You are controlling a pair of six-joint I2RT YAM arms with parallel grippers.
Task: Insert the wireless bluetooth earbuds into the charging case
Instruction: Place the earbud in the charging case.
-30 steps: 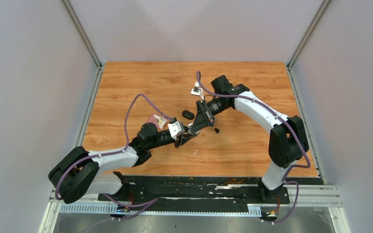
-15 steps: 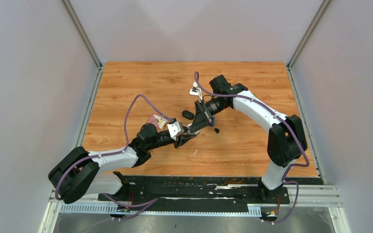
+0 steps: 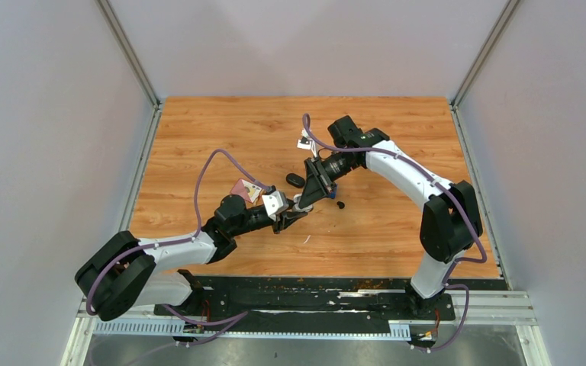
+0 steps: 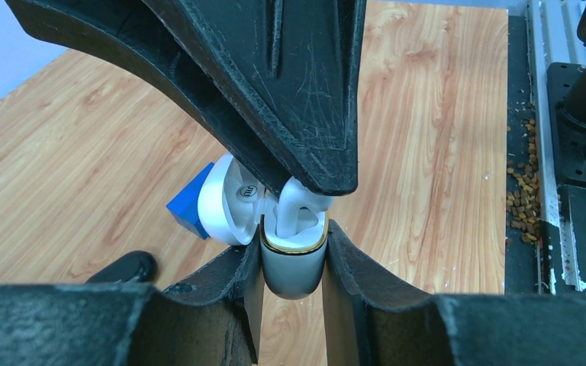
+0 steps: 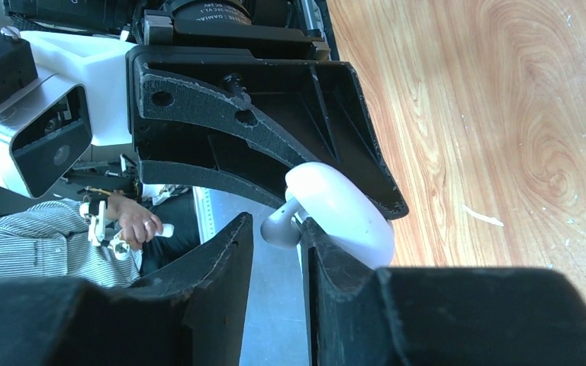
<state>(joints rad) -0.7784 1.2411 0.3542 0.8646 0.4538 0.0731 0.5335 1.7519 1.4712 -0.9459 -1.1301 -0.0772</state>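
Note:
The white charging case (image 4: 294, 263), gold-rimmed with its lid (image 4: 225, 200) swung open, is clamped upright in my left gripper (image 4: 294, 238), well above the table at mid-table (image 3: 293, 216). A white earbud (image 4: 296, 207) stands stem-down in the case's mouth. My right gripper (image 5: 275, 226) hangs over it from above (image 3: 304, 201). Its jaws stand slightly apart around the earbud's head (image 5: 278, 227), which touches the right finger only. A small black earbud (image 3: 341, 204) lies on the wood to the right.
A blue block (image 4: 189, 207) sits behind the case lid. A black oval object (image 3: 295, 180) lies just beyond the grippers. A thin white sliver (image 3: 306, 239) rests nearer the front. Brown crumbs (image 4: 523, 206) line the table's front rail.
The right gripper's jaws have parted a little around the earbud. The right arm's elbow shifted slightly left. The left arm and the case held still.

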